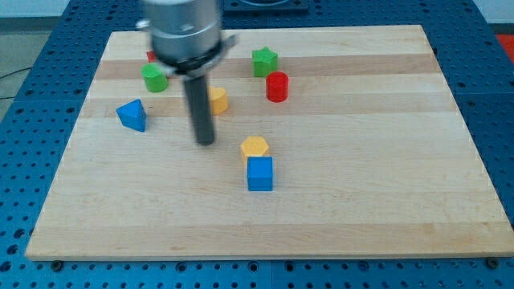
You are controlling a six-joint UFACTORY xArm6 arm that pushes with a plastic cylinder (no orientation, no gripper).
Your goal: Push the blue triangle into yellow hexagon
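Right now my tip [206, 141] rests on the pale wooden board [385, 217] left of centre. I have no fingers to spread or pinch with, only this straight dark rod, so all I can do is shove.

The small blue triangle block [132, 115] sits in the left part of the frame, well apart from my tip and to its left. Which yellow block is the hexagon I judge uncertainly: the yellow block [218, 100] half hidden behind my rod, or the yellow-orange block [254, 147] near the centre, touching the blue cube [260, 173] below it.

Both lie to the triangle's right, so I am on the wrong side; I would need to get round to its left.
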